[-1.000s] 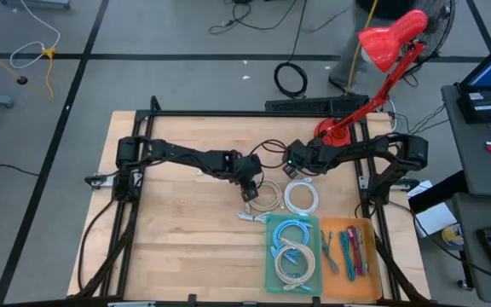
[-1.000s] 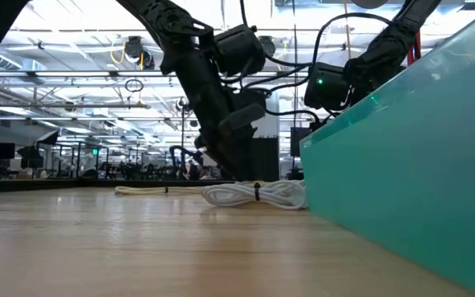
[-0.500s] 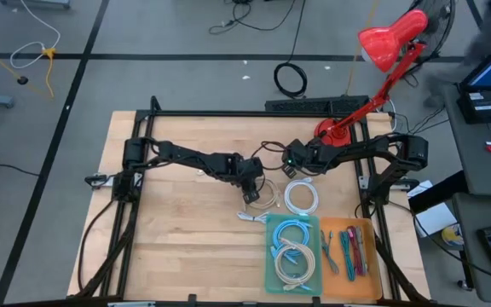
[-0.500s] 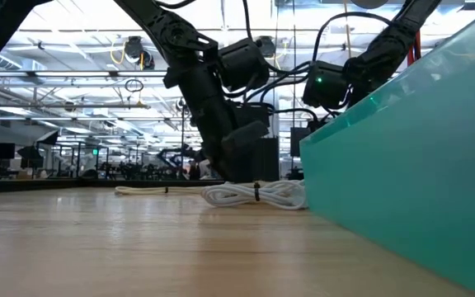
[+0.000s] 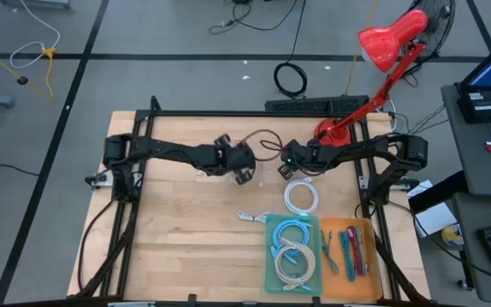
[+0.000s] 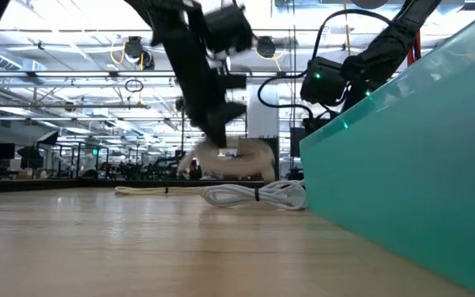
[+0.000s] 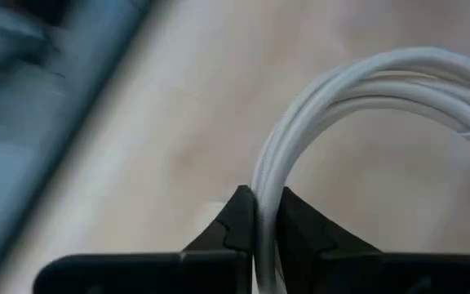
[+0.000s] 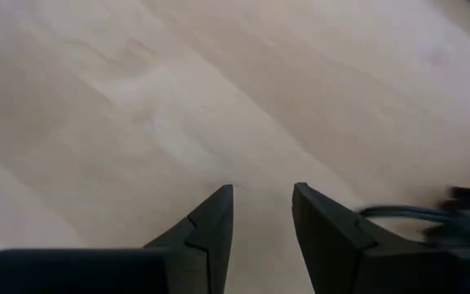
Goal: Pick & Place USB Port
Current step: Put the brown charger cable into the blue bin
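While L gripper (image 7: 266,214) pinches white cable (image 7: 357,90) over wood table (image 5: 186,239), R gripper (image 8: 261,214) hangs slightly parted.

L arm reaches across table centre; L gripper (image 5: 244,173) raised off the top, fingers (image 7: 239,220) pinched on white cable (image 7: 357,90). R arm stretched toward centre; R gripper (image 8: 261,208) above the wood, fingers apart, holding nothing.
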Tool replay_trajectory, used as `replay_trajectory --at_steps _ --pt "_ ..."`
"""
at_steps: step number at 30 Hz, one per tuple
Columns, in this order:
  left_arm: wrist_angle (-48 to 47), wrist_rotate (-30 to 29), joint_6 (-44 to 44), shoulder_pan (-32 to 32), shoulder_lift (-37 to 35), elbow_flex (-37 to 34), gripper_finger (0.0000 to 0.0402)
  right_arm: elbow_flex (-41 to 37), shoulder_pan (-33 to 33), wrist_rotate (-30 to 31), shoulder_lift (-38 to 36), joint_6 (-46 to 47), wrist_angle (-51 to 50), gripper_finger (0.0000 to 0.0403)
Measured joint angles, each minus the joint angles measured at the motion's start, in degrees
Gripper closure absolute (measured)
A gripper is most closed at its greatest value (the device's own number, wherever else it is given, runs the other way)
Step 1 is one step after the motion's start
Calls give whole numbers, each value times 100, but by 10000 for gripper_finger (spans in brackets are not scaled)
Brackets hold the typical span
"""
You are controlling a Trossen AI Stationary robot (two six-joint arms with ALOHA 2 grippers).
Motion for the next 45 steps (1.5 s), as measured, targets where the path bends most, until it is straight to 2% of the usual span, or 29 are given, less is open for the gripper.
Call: replay_trajectory --at_steps 4,9,11,16,19,25,27,30,34,38,45 --pt "77 -1189 0 -73 -573 -10 374 0 0 -396 0 -133 445 282" --pt "210 -2318 61 -135 -1245 -147 374 0 35 -893 0 -391 1162 282" --pt "237 -2736 56 -134 -1522 -270 374 0 80 -901 0 -539 1496 282" --pt "883 -3280 12 -161 -2338 -926 374 0 216 -894 0 -1100 2654 282" --pt "1927 -3234 296 -187 -2926 -1620 374 0 335 -901 0 -1398 3464 282" --pt "4633 -3076 1152 -266 -3862 -3071 374 0 621 -936 0 -2062 5127 282" --pt "5335 -2995 1418 -283 -4084 -3461 374 0 705 -1180 0 -2300 5684 282" --pt "6419 -2552 1747 -279 -4217 -3942 374 0 801 -1733 0 -2585 6487 282" --pt "7594 -2099 2278 -281 -4214 -4394 374 0 873 -2367 0 -2785 7373 282" --pt "8388 -1737 2614 -275 -4166 -4657 374 0 878 -2693 0 -2742 7993 282" --pt "9468 -804 2597 -27 -3879 -4680 374 0 876 -2683 0 -2674 8553 282"
